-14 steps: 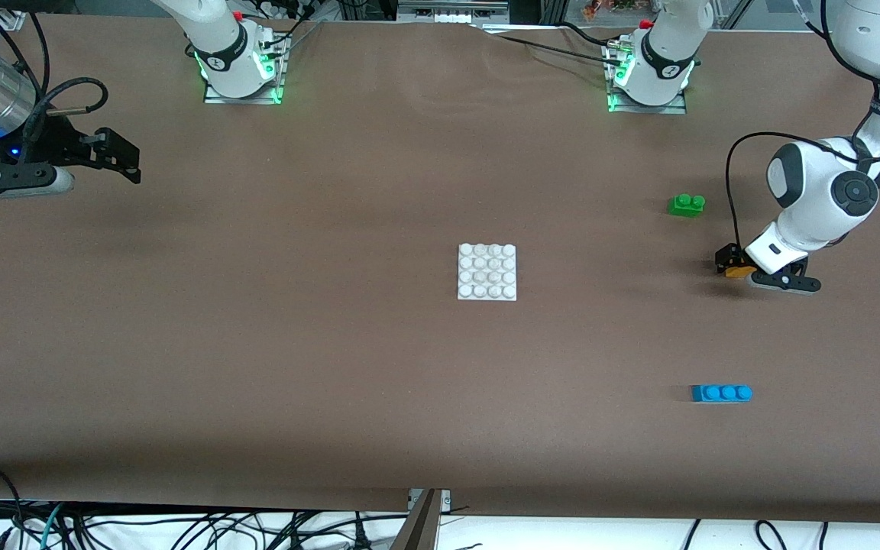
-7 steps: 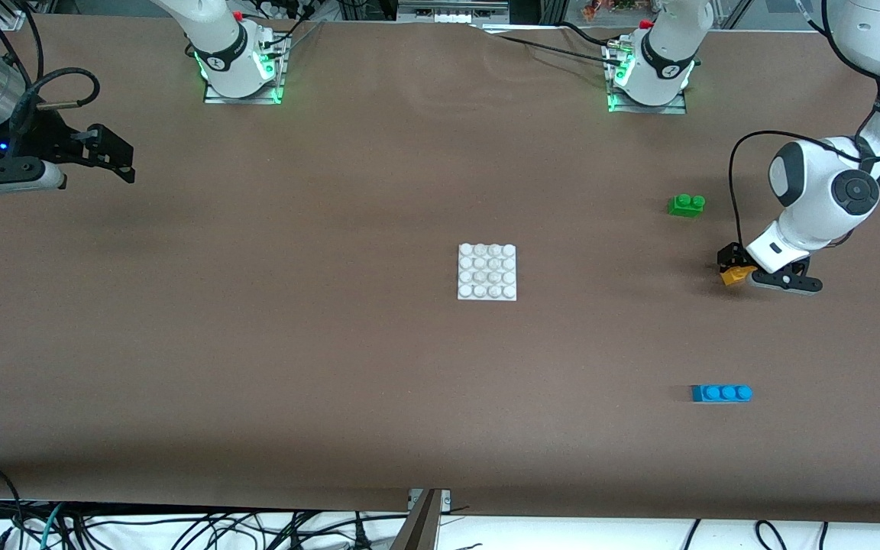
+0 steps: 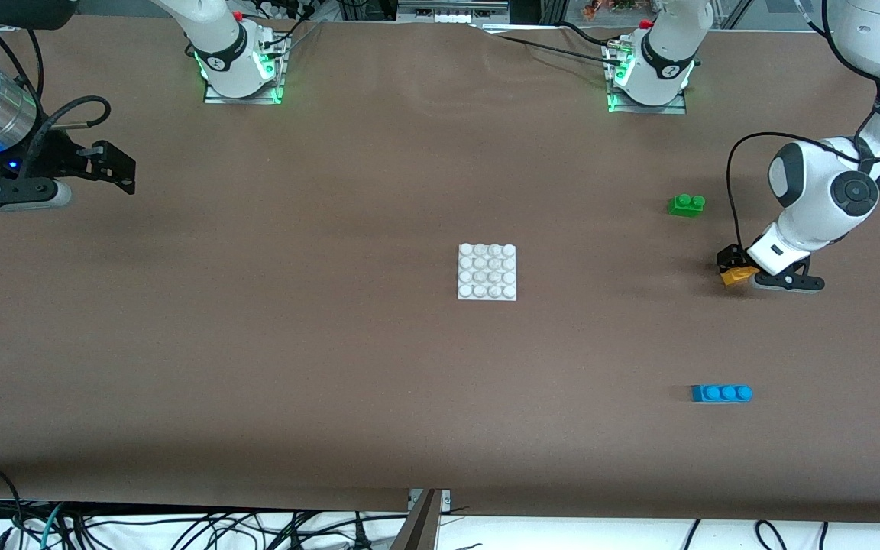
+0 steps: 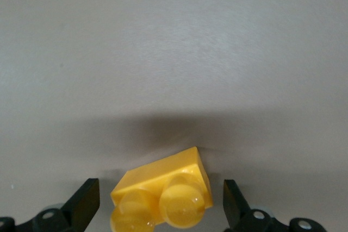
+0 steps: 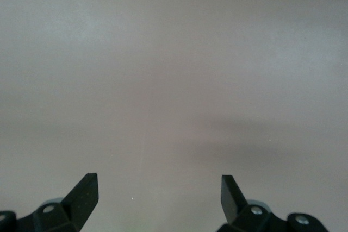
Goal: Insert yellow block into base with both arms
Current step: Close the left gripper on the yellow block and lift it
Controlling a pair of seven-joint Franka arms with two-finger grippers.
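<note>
We are looking down the left gripper [image 4: 160, 202] first: its fingers [image 4: 84, 202] are spread wide with the yellow block [image 4: 163, 196] sitting loose between them, clear gaps showing on both sides, so nothing is being squeezed. The block is lying skewed across the opening, studs toward the wrist camera, and we are reading that as a grasp not made; the jaws will probably need squaring to it before closing. In the front view the left gripper [image 3: 736, 269] is down at the table toward the left arm's end, at about three o'clock from the base [image 3: 487, 272], with the block [image 3: 736, 276] peeking out beneath it.

The base is sitting well apart at the table's middle, studs up and bare, so we are judging the insertion still wholly ahead.

Out from the block, a green brick [image 3: 686, 205] is lying at about eleven o'clock and a blue brick [image 3: 721, 393] at about six o'clock, both well apart.

The right gripper [image 3: 108, 162] is waiting over the right arm's end, fingers [image 5: 81, 196] wide and holding nothing.

The brown table [image 3: 257, 344] is looking matte and plain; cables are trailing along its edge at six o'clock.
</note>
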